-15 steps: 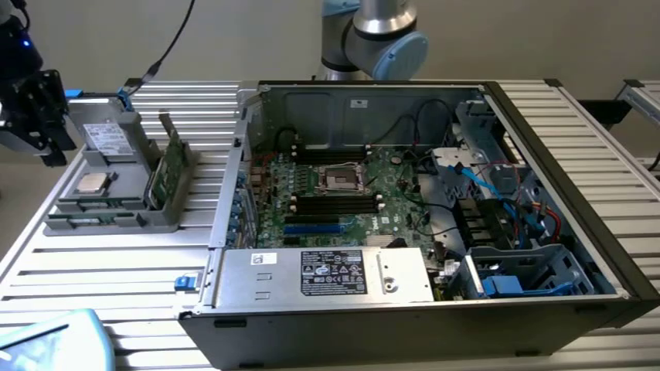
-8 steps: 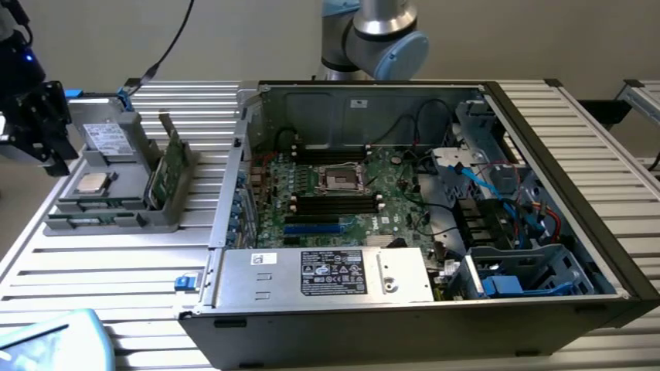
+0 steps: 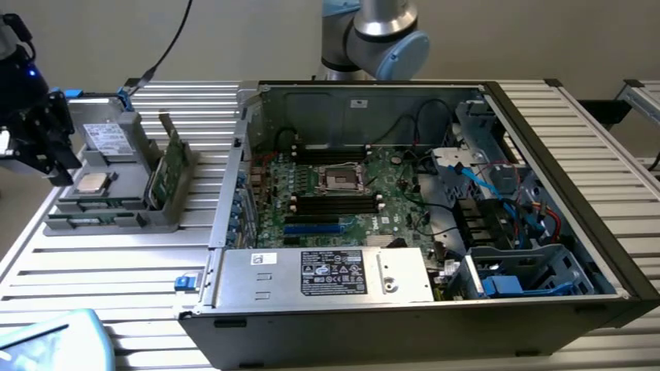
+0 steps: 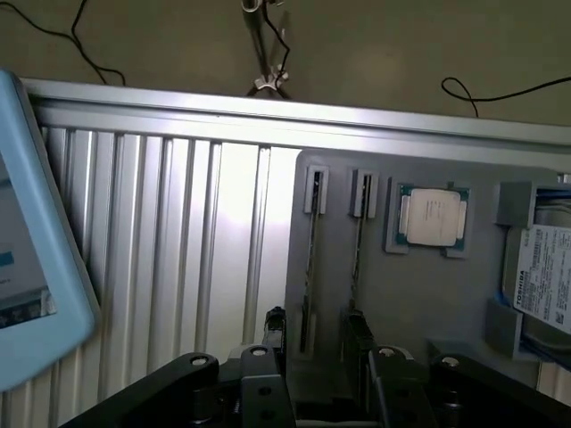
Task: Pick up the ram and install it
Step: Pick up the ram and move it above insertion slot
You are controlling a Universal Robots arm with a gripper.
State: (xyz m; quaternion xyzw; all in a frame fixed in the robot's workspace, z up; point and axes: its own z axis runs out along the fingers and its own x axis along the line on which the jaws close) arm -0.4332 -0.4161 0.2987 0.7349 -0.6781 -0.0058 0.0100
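Hovering over the grey holder tray (image 4: 428, 303), my claw (image 4: 316, 323) is spread. One fingertip (image 4: 274, 319) stands on each side of a narrow slot, and nothing is pinched between them. The ram (image 4: 311, 259) stands on edge in that slot and shows as a thin dark strip running the slot's length. My fingers flank one end of it, and I cannot tell whether they touch it. A second slot (image 4: 361, 241) runs parallel just beside the first, with a dark line in it too; whether that is another stick I cannot tell. Next to the second slot the square silver processor chip (image 4: 433, 218) lies in its own recess. Beside the chip is a hard drive (image 4: 544, 272) with a white Toshiba label.

In the exterior view the tray sits on the slatted aluminium table (image 3: 103, 270) at nine o'clock of the open computer case (image 3: 413, 328). My claw hangs at nine o'clock of the tray. Taller green circuit boards (image 3: 170, 176) stand upright on the tray's three o'clock side, near the case wall. Inside the case the motherboard (image 3: 397, 201) lies flat, with black memory sockets at twelve and six o'clock of its processor socket (image 3: 341, 178). The power supply (image 3: 330, 274) sits at six o'clock of the motherboard. A pale-blue-framed device (image 3: 46, 340) lies at seven o'clock of the tray.
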